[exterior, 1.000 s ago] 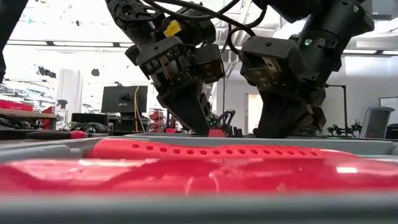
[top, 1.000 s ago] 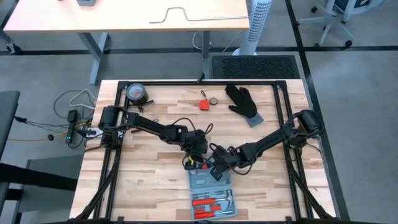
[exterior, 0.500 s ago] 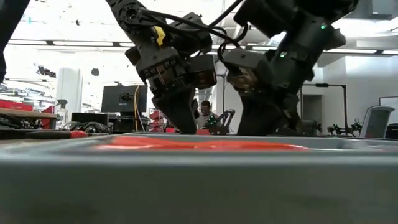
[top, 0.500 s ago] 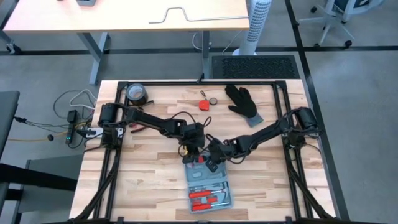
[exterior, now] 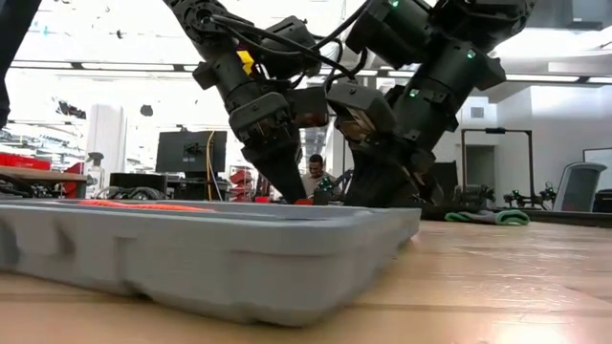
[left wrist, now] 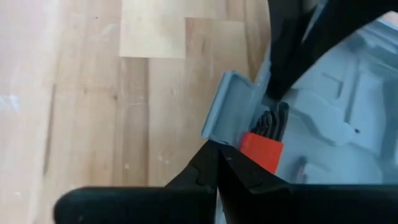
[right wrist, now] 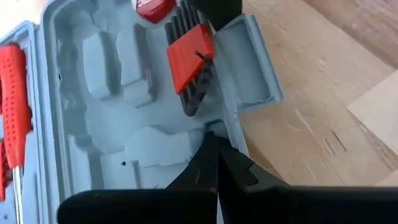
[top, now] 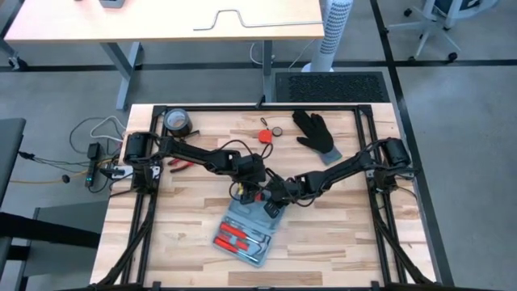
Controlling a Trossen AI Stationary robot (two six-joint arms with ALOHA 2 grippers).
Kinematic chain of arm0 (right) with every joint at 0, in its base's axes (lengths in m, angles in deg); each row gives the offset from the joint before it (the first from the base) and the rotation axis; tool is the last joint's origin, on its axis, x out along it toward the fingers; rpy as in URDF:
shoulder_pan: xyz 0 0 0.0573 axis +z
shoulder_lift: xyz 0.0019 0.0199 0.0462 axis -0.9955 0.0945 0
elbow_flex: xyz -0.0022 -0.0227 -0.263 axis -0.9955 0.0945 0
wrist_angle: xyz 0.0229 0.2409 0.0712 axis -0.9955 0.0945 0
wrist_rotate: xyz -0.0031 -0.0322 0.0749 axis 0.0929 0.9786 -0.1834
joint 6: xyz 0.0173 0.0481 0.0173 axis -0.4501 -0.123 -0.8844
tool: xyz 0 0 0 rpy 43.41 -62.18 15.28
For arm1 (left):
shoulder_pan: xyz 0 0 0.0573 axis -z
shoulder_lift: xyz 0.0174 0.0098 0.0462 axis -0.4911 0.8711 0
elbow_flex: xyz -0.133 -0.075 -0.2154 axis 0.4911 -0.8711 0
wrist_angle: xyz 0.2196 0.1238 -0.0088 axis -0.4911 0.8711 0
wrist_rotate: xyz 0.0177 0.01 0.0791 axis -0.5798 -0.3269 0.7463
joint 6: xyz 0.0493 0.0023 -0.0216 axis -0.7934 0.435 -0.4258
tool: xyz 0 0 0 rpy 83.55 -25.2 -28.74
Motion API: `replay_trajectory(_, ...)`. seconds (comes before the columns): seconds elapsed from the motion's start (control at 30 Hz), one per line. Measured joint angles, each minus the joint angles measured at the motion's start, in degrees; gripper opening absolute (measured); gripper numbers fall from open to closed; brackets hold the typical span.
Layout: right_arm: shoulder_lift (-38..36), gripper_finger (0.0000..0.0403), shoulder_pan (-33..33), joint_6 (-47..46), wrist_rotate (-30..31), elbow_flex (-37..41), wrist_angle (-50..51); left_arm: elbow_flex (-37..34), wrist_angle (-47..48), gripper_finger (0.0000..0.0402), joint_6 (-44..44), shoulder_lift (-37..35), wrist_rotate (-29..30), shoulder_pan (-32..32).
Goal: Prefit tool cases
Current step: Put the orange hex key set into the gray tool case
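1. Because both grippers meet at the tool case's (top: 246,231) far edge, near the table's (top: 194,242) middle, you seem to be steadying it.
2. Your left gripper (left wrist: 217,160) and right gripper (right wrist: 214,144) each show fingers pinched together, gripping nothing visible.
3. Beside them sits a red hex-key holder (right wrist: 190,57); most recesses in that half are empty.

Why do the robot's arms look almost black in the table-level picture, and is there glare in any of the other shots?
Low view: bright ceiling lights and pale walls behind backlight the scene, so the left gripper and right gripper read as dark shapes over the tool case. Left wrist view: glare washes one side of the table pale. High view: even light, only faint shadows.
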Motion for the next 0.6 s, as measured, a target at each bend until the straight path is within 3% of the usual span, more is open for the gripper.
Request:
replay_trajectory(0.33, 0.0, 0.0000, 0.0, -0.2, 0.0, 0.0, -0.2, 0.0, -0.5, 0.0000, 0.2, -0.8, 1.0, 0.0)
replay_trajectory(0.6, 0.1, 0.0000, 0.1, 0.0, -0.7, 0.0, -0.7, 0.3, 1.7, 0.0000, -0.2, -1.0, -1.9, -2.1)
